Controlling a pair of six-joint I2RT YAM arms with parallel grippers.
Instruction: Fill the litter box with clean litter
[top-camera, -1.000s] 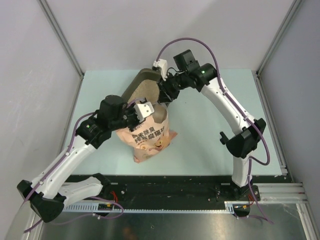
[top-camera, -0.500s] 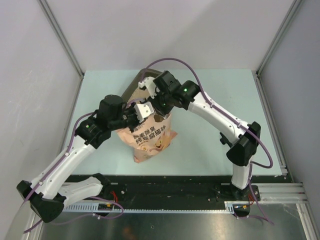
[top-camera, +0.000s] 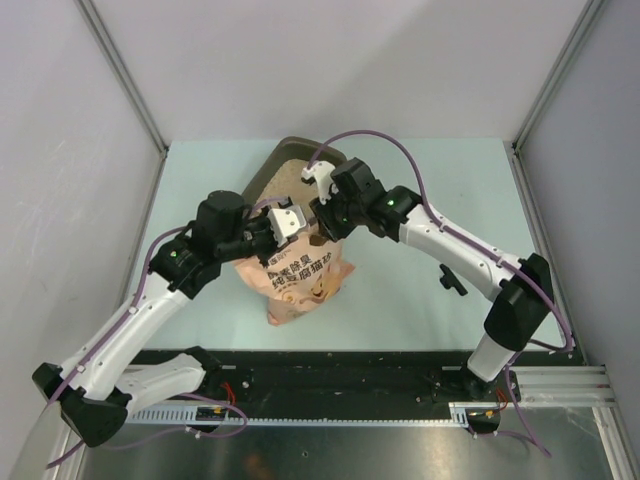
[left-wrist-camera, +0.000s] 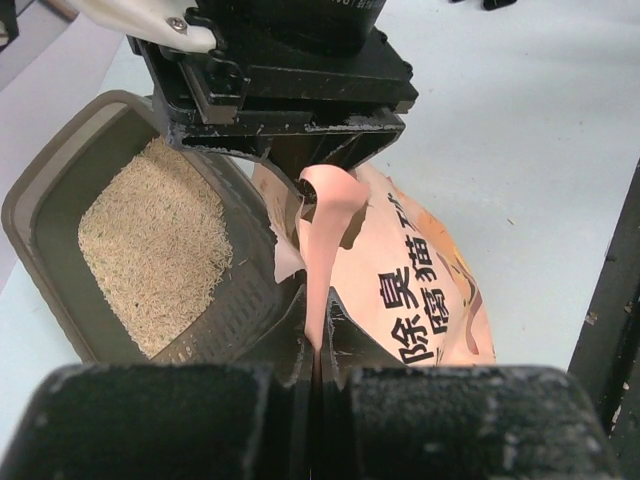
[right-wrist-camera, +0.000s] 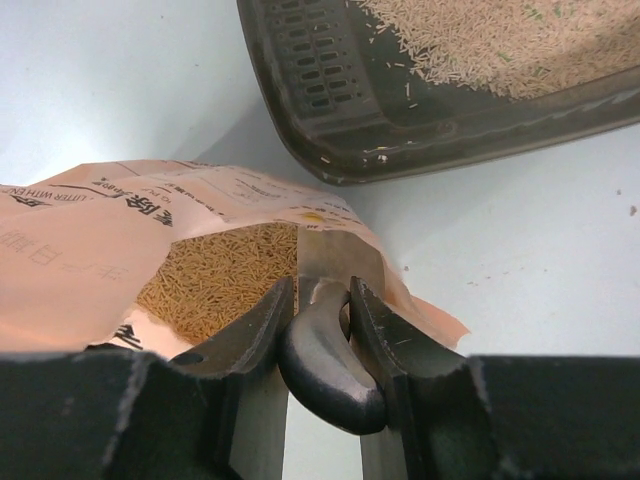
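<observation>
The dark grey-brown litter box (top-camera: 283, 158) lies at the back, with pale beige clean litter (left-wrist-camera: 150, 245) spread in it; both show in the right wrist view (right-wrist-camera: 330, 130). The salmon-pink bag (top-camera: 303, 280) stands in front of it, open, with more litter (right-wrist-camera: 215, 275) inside. My left gripper (left-wrist-camera: 318, 312) is shut on the bag's top edge flap (left-wrist-camera: 325, 220). My right gripper (right-wrist-camera: 318, 288) is shut on the dark handle (right-wrist-camera: 325, 365) of the grey metal scoop. The scoop's blade (right-wrist-camera: 328, 252) reaches into the bag's mouth.
The pale green tabletop (top-camera: 430, 300) surrounds the box and bag. Grey walls and metal frame posts (top-camera: 120, 75) enclose the workspace on both sides. A black rail (top-camera: 340, 365) runs along the near edge. Loose grains lie on the box's slotted ramp (right-wrist-camera: 320, 70).
My right arm has swung back from over the litter box to the bag, and the scoop now points into the bag's mouth. My left gripper keeps its hold on the bag.
</observation>
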